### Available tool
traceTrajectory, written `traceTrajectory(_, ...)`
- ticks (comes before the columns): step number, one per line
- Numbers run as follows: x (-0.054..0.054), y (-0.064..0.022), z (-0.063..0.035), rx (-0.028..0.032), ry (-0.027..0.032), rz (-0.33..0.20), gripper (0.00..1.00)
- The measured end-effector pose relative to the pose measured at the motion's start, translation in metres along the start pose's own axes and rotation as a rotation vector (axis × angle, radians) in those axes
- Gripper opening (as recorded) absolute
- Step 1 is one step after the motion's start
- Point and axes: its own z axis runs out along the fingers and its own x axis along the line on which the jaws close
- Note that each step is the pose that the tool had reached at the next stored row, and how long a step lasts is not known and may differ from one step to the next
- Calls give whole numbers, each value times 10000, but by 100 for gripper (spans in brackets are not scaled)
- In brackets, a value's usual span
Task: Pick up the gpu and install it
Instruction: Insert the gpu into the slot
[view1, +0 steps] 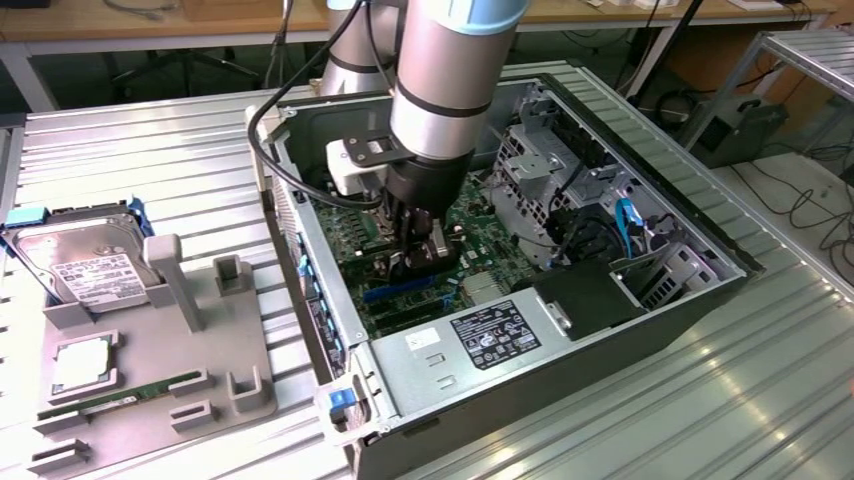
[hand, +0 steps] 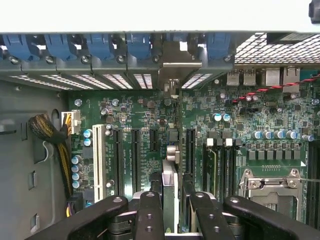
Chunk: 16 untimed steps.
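The arm reaches down into the open computer case (view1: 694, 300), which lies on its side on the metal table (view1: 160, 160). The tool (view1: 411, 262) sits low over the green motherboard (hand: 150, 125), its fingers (hand: 148, 210) clamped on the gpu (hand: 170, 180) — the thin card stands on edge between them, running toward the slot brackets at the case's rear wall. On the exterior view's left, a grey holder (view1: 147, 370) carries a hard drive (view1: 87, 265) and a RAM stick (view1: 114, 398).
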Motion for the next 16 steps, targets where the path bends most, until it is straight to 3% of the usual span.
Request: traceTrajectory(16, 1, -7, 56, -2, 1, 91, 26)
